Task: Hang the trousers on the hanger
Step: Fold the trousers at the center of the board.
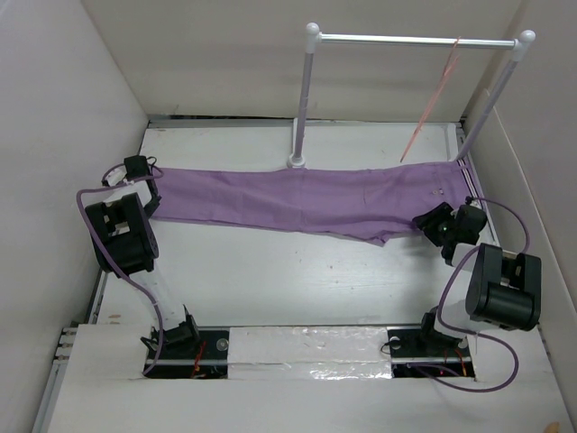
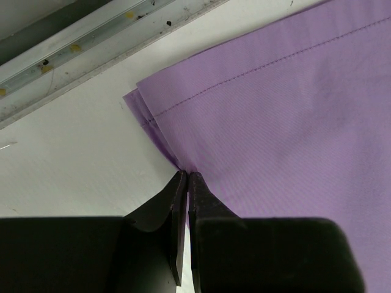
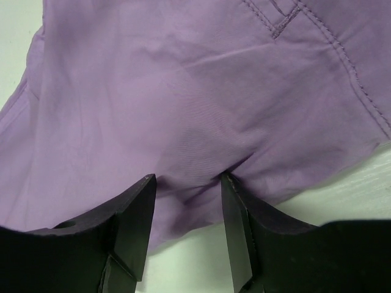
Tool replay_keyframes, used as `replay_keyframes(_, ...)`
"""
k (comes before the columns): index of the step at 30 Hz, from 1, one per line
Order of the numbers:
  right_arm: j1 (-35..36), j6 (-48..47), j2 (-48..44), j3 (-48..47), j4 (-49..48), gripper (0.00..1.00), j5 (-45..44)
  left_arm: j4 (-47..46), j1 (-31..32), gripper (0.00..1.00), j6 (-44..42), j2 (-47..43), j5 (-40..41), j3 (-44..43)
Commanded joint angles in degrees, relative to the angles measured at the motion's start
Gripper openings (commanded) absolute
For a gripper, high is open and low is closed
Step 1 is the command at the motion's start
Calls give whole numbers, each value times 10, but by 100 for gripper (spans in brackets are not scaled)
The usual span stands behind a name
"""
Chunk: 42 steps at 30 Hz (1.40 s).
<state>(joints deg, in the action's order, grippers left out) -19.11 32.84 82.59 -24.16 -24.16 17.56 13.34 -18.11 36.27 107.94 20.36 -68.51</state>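
My left gripper (image 2: 186,178) is pinched shut, its two pads nearly meeting on the corner of the leg hem of the trousers (image 2: 275,122), where the stacked layers come to a point. I judge that holding there lets me lift that end without the layers sliding apart. My right gripper (image 3: 188,183) stands open, one finger either side of a small ridge of cloth on the near edge at the seat end, close to the stitched waistband, and not yet clamped. Between my two grippers the trousers lie flat at full length across the table (image 1: 270,289), left to right. The hanger (image 1: 429,104) hangs tilted from the silver crossbar of the rack (image 1: 406,40), behind the waist end and above the cloth. One white post of the rack stands right at the far edge of the trousers, mid-length. I judge any lift toward the hanger must clear that post, and the slender wire will likely swing once cloth touches it.
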Motion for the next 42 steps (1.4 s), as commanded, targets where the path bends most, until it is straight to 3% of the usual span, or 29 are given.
replay_keyframes(1,9,-6,-15,-1,1,54,-14,17,-3,0,-25,-27,28,-21)
replay_keyframes(7,51,-37,-131,40,44,65,-56,10,-3,0,-36,-35,23,-20)
replay_keyframes(13,129,-58,-244,90,71,65,-69,8,-3,0,-42,-35,26,-20)
replay_keyframes(16,140,-50,-279,92,107,60,-63,1,-3,0,-42,-36,20,-14)
replay_keyframes(20,154,-49,-253,76,111,56,-79,-2,-3,0,-42,-36,16,-15)
replay_keyframes(22,154,-52,-220,62,112,48,-58,-3,-3,0,-44,-37,15,-15)
replay_keyframes(28,181,-77,-139,1,149,50,-39,-11,-3,0,-42,-32,6,-19)
replay_keyframes(42,196,-107,-93,-62,261,45,-11,-21,-3,0,-33,-16,-18,-21)
